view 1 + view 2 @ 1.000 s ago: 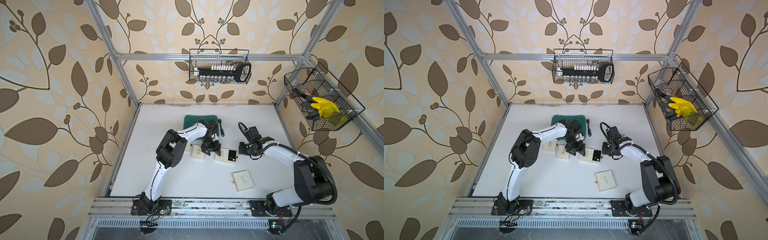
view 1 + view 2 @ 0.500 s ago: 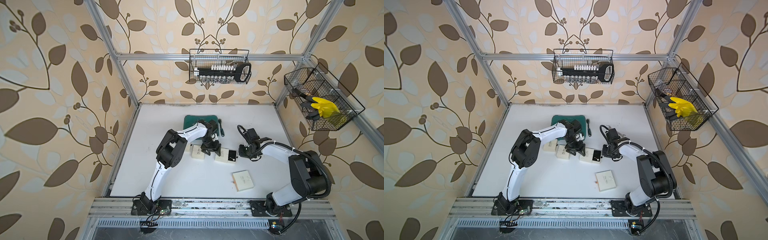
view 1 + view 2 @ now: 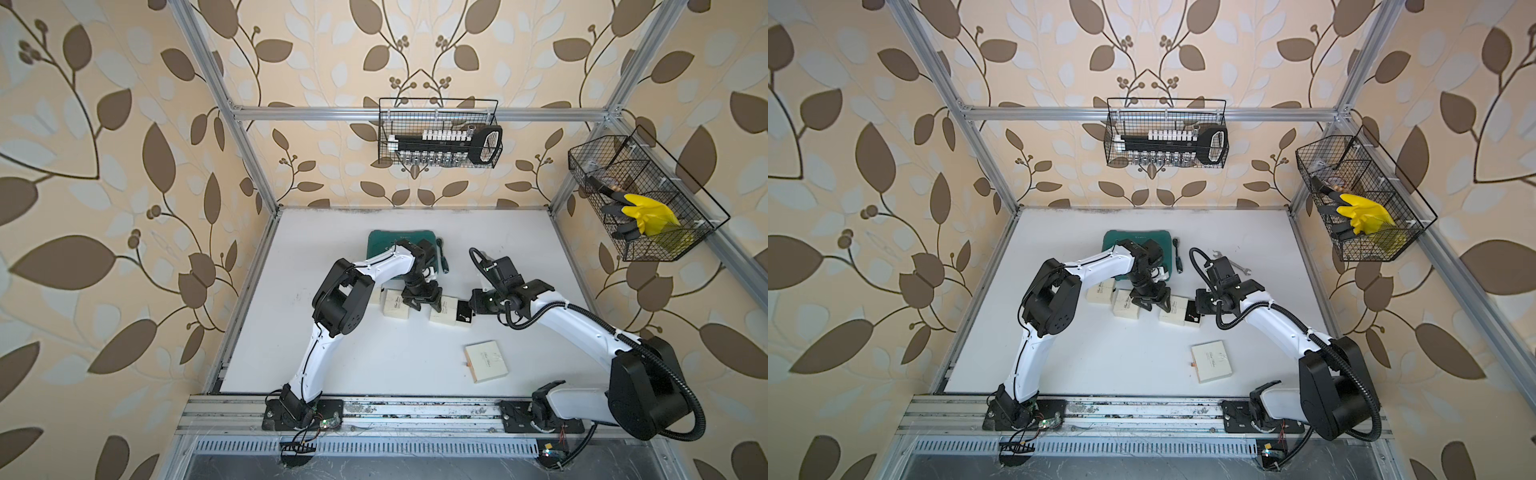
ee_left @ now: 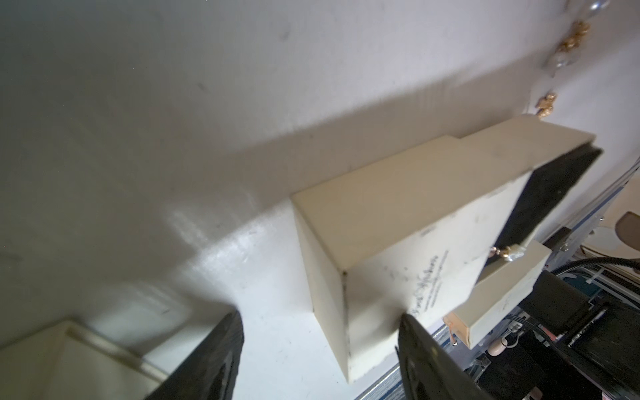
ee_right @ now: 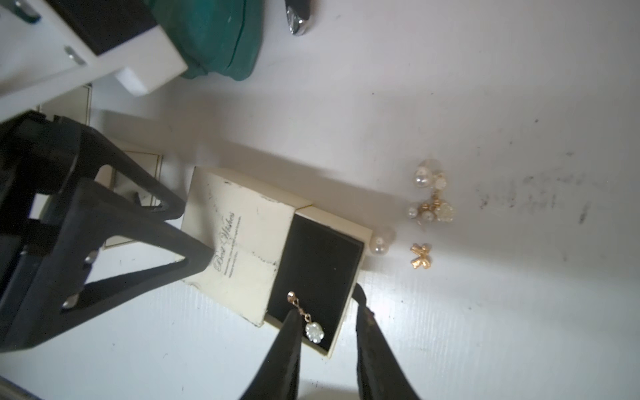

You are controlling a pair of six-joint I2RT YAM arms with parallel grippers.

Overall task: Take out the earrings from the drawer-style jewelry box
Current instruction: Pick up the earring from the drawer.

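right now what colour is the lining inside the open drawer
The drawer lining is black; the right wrist view shows it best.

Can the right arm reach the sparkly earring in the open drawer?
Probably yes: the drawer is open, the dangly earring lies uncovered on its black lining, and the open right end effector sits right beside it.

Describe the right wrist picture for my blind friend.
An open cream jewelry box lies on a white table, its black drawer pulled out with one sparkly earring inside. The right gripper hovers open over that earring. More pearl and gold earrings lie loose beside the box, and the left gripper sits at its closed end.
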